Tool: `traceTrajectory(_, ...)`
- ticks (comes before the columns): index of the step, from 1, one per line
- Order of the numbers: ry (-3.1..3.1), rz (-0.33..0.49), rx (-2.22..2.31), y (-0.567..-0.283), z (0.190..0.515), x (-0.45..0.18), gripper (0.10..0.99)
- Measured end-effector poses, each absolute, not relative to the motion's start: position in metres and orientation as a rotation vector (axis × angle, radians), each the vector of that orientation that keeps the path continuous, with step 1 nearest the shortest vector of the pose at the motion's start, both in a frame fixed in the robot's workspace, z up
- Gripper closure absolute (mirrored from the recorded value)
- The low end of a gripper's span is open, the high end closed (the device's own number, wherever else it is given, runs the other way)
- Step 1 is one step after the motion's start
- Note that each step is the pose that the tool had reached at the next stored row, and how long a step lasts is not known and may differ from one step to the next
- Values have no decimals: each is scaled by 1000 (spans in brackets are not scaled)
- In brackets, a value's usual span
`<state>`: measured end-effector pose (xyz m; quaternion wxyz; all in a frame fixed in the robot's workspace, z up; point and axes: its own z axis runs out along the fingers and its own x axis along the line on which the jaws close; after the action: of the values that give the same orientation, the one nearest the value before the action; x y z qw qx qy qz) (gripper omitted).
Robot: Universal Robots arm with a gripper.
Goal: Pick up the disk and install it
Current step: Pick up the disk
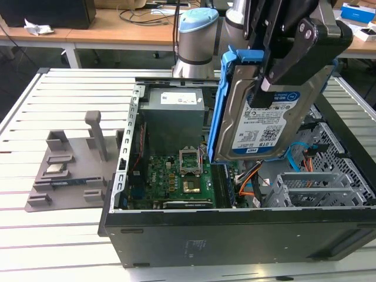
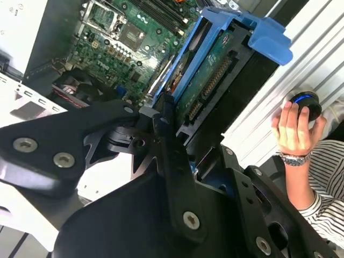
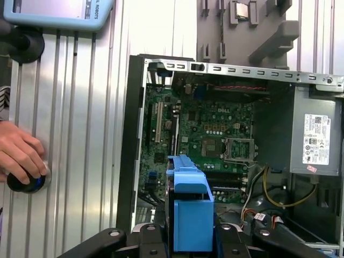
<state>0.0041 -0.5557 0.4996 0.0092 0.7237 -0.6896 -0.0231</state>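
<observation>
Gripper (image 1: 262, 88) pinching the blue-framed disk (image 1: 258, 117) across its flat faces, holding it on edge above the open computer case (image 1: 176, 235). Long axis running near vertical, top leaning slightly toward the exterior view's right; white-and-blue barcode label (image 1: 264, 138) facing the exterior camera, green circuit side (image 2: 209, 75) showing in the second wrist view. Motherboard (image 1: 176, 176) lying below; power supply (image 1: 173, 120) sitting behind it, wearing a white printed sticker (image 1: 179, 98)
</observation>
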Motion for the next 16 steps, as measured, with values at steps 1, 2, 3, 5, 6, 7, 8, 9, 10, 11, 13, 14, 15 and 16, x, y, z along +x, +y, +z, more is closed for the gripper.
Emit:
traceTrajectory(1, -2154, -72, 2260, -560, 499, 4, 722)
traceTrajectory(2, -2154, -72, 2260, -564, 499, 4, 722)
traceTrajectory(3, -2154, -72, 2260, -569, 499, 4, 722)
traceTrajectory(5, -2154, -72, 2260, -578, 498, 4, 722)
traceTrajectory(6, -2155, -72, 2260, -579, 497, 4, 722)
traceTrajectory(7, -2171, -72, 2245, -579, 497, 4, 722)
traceTrajectory(8, -2191, -72, 2225, -579, 496, 4, 722)
traceTrajectory(9, -2208, -73, 2209, -579, 496, 4, 722)
traceTrajectory(10, -2220, -73, 2197, -579, 495, 6, 722)
traceTrajectory(11, -2227, -73, 2190, -579, 494, 10, 722)
traceTrajectory(13, -2228, -77, 2186, -576, 489, 19, 722)
traceTrajectory(14, -2227, -78, 2184, -576, 487, 22, 722)
traceTrajectory(15, -2227, -79, 2183, -575, 485, 24, 722)
traceTrajectory(16, -2226, -81, 2182, -574, 483, 28, 722)
